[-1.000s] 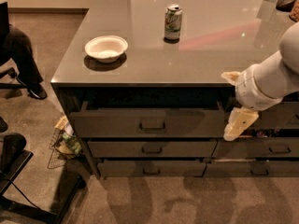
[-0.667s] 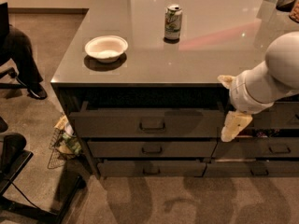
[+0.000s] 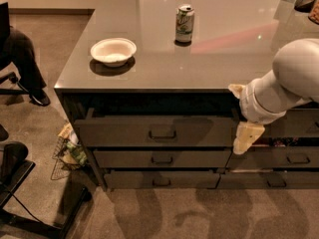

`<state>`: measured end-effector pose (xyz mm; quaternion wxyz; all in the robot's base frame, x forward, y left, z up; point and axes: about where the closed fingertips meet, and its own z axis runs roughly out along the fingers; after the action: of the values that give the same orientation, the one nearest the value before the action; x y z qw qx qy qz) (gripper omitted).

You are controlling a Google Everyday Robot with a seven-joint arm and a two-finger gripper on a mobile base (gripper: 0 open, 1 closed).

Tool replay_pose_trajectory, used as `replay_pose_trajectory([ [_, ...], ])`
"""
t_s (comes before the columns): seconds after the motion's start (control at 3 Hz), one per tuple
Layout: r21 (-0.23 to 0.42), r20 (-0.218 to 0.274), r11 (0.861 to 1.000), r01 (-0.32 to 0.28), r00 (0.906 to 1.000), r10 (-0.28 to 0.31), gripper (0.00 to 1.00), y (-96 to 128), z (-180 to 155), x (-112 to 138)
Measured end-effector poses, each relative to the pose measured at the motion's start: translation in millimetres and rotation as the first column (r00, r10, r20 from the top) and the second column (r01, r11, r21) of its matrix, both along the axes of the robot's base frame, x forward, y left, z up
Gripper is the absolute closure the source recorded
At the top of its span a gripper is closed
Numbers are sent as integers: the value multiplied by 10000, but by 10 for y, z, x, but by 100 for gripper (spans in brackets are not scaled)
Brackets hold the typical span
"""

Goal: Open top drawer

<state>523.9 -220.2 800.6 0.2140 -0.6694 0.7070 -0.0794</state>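
The top drawer [image 3: 119, 132] is a wide dark-grey front under the left part of the counter, with a small bar handle [image 3: 162, 132] at its middle. It stands out a little from the cabinet, with a dark gap above its front edge; its inside is hidden. My gripper [image 3: 245, 135], cream coloured on a white arm, hangs at the drawer's right end, level with the front and well to the right of the handle. It holds nothing that I can see.
Two shallower drawers [image 3: 162, 159] sit below, and more drawers [image 3: 298, 158] on the right behind my arm. A white bowl [image 3: 113, 51] and a drink can [image 3: 184, 24] stand on the countertop [image 3: 224, 59]. A wire basket [image 3: 67, 151] and a chair base [image 3: 20, 193] are on the floor at left.
My arm and gripper have shifted slightly left towards the drawer's right end. The drawer front has not visibly moved.
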Motion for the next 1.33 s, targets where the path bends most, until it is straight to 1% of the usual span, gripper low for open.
replay_pose_trajectory([
  [0.33, -172, -443, 9996, -207, 9988, 199, 0, 149, -300, -35],
  [0.67, -290, -870, 9991, -322, 9958, 295, 0, 214, -615, -35],
  [1.0, -440, -1232, 9974, -578, 9910, 520, 0, 260, -908, 60],
  [1.33, -580, -1621, 9943, -893, 9836, 789, 0, 288, -1199, 200],
])
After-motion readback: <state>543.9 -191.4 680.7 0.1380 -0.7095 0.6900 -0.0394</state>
